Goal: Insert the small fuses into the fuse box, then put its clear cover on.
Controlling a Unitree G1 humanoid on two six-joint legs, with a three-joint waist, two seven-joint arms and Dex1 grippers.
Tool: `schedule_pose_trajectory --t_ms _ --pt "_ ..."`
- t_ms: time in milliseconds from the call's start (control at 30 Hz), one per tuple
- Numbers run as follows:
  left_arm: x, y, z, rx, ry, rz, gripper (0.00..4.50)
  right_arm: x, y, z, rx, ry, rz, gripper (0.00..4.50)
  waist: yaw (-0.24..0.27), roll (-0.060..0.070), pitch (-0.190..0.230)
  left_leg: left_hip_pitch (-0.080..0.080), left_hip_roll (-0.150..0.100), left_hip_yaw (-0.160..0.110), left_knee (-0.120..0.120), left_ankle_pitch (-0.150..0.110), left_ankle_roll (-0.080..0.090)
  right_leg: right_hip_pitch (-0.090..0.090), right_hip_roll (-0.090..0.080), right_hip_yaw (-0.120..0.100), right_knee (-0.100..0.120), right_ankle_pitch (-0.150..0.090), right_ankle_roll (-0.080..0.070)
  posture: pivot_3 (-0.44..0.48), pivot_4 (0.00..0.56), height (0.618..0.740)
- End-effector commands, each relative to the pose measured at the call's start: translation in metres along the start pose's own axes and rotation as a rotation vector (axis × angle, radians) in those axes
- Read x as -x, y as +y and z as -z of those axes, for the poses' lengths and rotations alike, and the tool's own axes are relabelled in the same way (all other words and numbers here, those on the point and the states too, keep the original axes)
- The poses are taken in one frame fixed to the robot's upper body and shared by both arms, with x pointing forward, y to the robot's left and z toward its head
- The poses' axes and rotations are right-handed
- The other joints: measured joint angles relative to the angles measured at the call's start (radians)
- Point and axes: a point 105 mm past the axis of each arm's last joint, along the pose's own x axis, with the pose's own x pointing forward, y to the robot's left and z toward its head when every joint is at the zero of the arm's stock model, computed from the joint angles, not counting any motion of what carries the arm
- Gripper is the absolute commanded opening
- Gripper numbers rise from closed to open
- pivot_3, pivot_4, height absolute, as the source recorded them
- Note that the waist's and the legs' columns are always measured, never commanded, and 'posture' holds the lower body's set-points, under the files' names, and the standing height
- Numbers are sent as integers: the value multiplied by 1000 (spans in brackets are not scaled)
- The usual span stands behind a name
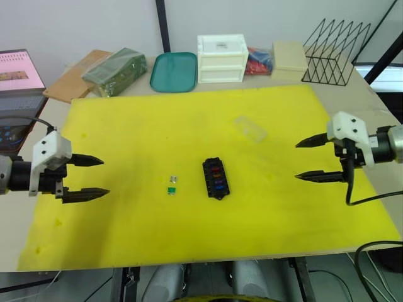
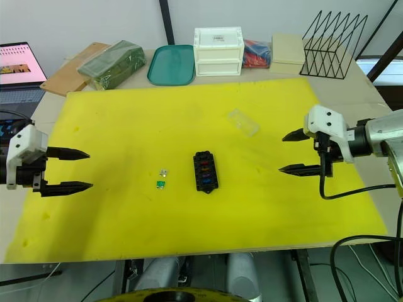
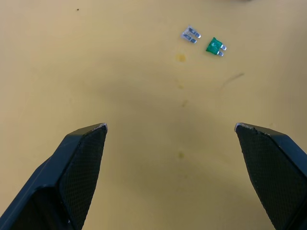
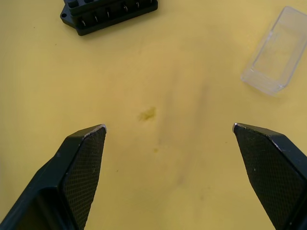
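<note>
1. Fuse box (image 2: 205, 171): black block near the middle of the yellow foam mat (image 2: 126, 119), several coloured fuses seated in its slots. Rigid and light; likely to slide or tip under a sideways push.
2. Loose fuses: green fuse (image 3: 215, 46) and clear fuse (image 3: 191, 34), flat on the mat, just beside each other, left of the fuse box, metal blades exposed. Tiny, stiff, nearly weightless, smooth-sided; likely to skate or flip under an off-centre pinch. Best gripped across the plastic body, blades left free for the slot.
3. Clear cover (image 4: 278, 50): on the mat beyond the fuse box, toward the right. Thin, hollow, slick, probably easy to crack; best gripped lightly across the long side walls.
4. Left gripper (image 2: 74, 170): fingers spread wide, empty, above the mat's left edge, well apart from the fuses.
5. Right gripper (image 2: 296, 151): fingers spread wide, empty, right of the fuse box, near the cover.
</note>
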Motion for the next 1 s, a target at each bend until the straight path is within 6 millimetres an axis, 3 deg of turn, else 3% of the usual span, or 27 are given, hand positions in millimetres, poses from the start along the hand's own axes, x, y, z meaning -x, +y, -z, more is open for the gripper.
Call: schedule_pose_trajectory --t_ms 33,133,300,433,567,667,833,1000 --pt "-6 -5 -13 -36 -42 27 4500 1 3 -24 70 -57 1 4475 1 0 0 0 0 0 0 0 0 0 0 0 0 0 0 0 150 740" --pt "-12 -9 -16 -19 -67 60 4500 -3 5 -32 86 -83 -4 4475 2 0 0 0 0 0 0 0 0 0 0 0 0 0 0 0 150 740" --pt "-45 -32 -26 144 -177 218 4500 -30 22 -80 189 -233 -73 4475 -1 0 0 0 1 0 0 0 0 0 0 1 0 0 0 0 150 740" --pt "-66 -43 -24 409 -211 283 4500 -52 39 -106 200 -305 -147 4475 1 -1 0 -1 1 0 0 0 0 -1 1 1 1 0 0 0 150 740" --pt "-82 -52 -26 695 -236 379 4500 -72 49 -115 223 -310 -174 4475 7 -2 -1 0 0 -1 1 0 0 0 1 1 1 0 0 0 150 740" --pt "-90 -57 -21 862 -235 428 3937 -81 57 -122 242 -320 -212 4500 3 -2 -1 0 -1 -1 2 0 0 0 0 1 1 1 1 0 150 740" --pt "-95 -54 -14 1035 -216 446 2146 -86 58 -123 259 -311 -231 4500 1 -2 -1 0 -1 -1 2 1 -1 -1 1 1 1 1 1 0 150 740" --pt "-103 -44 -10 1121 -199 415 2146 -90 59 -125 259 -309 -241 4500 3 -2 -1 0 -1 -1 2 1 -1 -1 0 1 1 1 1 0 150 740"
